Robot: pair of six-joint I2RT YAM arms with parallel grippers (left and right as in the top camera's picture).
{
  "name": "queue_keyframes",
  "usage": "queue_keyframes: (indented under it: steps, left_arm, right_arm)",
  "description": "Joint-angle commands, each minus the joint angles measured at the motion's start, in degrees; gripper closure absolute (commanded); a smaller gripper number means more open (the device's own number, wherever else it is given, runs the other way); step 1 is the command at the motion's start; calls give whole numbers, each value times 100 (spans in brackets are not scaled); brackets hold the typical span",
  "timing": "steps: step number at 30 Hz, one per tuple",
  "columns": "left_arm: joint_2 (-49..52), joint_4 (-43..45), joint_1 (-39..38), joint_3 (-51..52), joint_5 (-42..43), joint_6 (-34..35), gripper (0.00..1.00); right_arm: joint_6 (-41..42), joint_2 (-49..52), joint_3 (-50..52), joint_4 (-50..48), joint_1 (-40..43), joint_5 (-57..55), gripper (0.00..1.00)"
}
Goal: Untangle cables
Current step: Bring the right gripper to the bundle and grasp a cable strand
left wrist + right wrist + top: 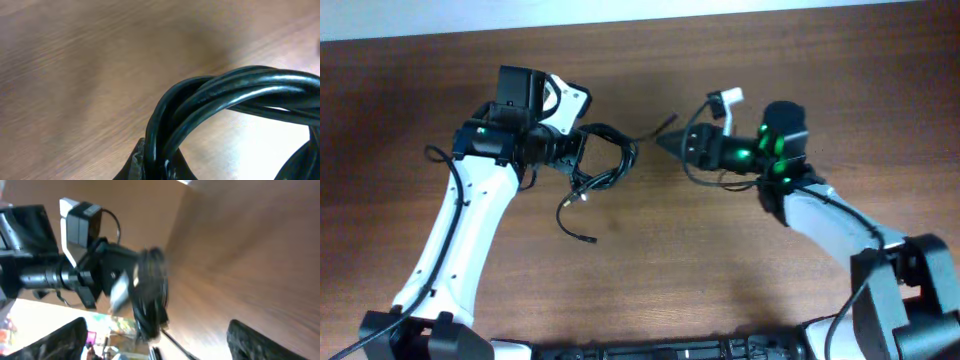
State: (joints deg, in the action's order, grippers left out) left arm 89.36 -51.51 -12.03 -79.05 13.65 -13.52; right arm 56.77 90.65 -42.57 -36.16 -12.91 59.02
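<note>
Brown wood-grain table [720, 260]; pale strip along top edge.

Cables [610, 165] between left pincer [582, 150], right pincer [665, 143].

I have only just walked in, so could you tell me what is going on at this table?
The left gripper is clamped on a bundle of looped black cables, whose loose ends hang above the wooden table. The right gripper is open, points at the bundle from the other side, and holds nothing. The cables look tangled.
</note>
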Motion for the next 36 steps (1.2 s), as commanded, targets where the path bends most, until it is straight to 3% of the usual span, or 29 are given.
queue_keyframes:
  steps: [1,2,4,5,6,7,9,12,14,16,21,24,27,29,32,36]
  left_arm:
    - [-103,-146,4,-81,525,-245,100]
    - [-103,-155,4,-81,525,-243,100]
    - [-103,-181,4,-81,525,-243,100]
    - [-98,-168,4,-81,457,74,100]
    - [-98,-153,4,-81,9,1071,100]
    - [-98,-153,4,-81,-382,1740,100]
    - [-98,-131,4,-81,-448,2356,100]
    - [-98,-114,-227,-81,-374,2459,100]
    - [-101,-114,-540,-81,15,2103,100]
    - [-101,-109,-791,-83,520,1554,100]
    - [-238,-90,-804,-83,776,1561,100]
    - [-358,-85,-236,-83,-52,2361,100]
    - [-356,-57,216,-83,-107,2815,100]
    - [-356,-31,245,-83,-105,3075,100]
    - [-356,-26,245,-83,-107,3713,100]
    - [-356,-44,245,-83,-219,3757,100]
  right_arm:
    - [656,-7,-52,-675,-492,-1086,42]
    - [748,-7,-52,-675,-588,-1268,72]
    - [868,-7,-52,-717,-601,-1248,94]
    - [868,-7,-52,-977,-651,-1045,96]
    - [780,-7,-52,-1676,-986,-848,96]
    - [525,-7,-52,-1674,-1143,-874,96]
    - [149,-7,-52,-1305,-1510,-1329,96]
    - [-577,-7,-52,11,-2175,-3126,96]
    - [-579,-7,-52,625,-2304,-4013,96]
    - [-579,-7,-52,708,-2304,-4109,90]
    - [-1480,-120,-52,1139,-2188,-4166,62]
    - [-1502,-942,-52,1574,-1504,-3521,57]
    - [-1502,-1252,-52,1626,-1172,-2673,45]
    - [-1521,-1178,-52,1720,-1320,-2629,40]
    - [-2240,-986,-52,1733,-1950,-2669,35]
    - [-2614,-914,-52,1753,-2529,-3136,34]
